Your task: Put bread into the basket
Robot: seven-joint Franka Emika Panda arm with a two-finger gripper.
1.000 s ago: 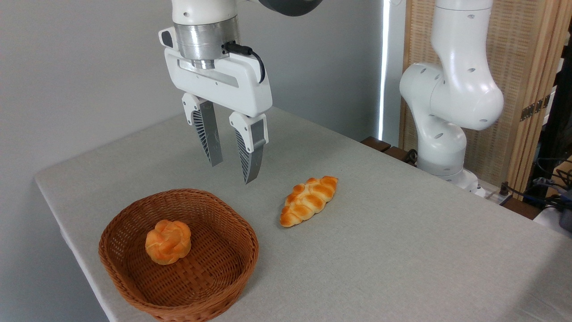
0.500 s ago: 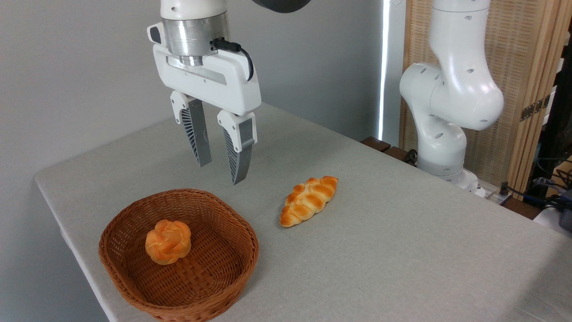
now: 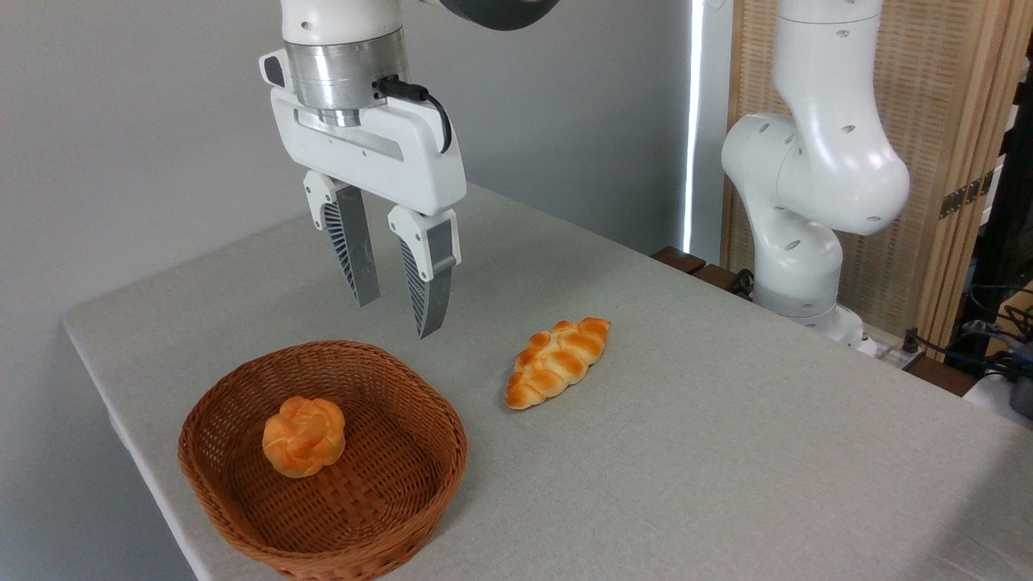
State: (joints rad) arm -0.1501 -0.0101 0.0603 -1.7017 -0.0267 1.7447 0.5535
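The bread [image 3: 303, 436] lies inside the basket [image 3: 242, 516], left of its middle; the gripper [image 3: 394, 311] hangs above the basket's 1 o'clock rim, fingers apart and empty; the task looks done; a braided loaf [image 3: 557, 361] rests on the desk [image 3: 726, 452].

bread [image 3: 303, 436] in basket [image 3: 242, 500], hand [image 3: 397, 318] above

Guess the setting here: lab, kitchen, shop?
Most likely a robot lab or demo room, not a kitchen. A Franka arm stands bolted beside a plain grey-covered table, loose cables trail at the right edge, and the bun, basket and braided loaf look like staged props.
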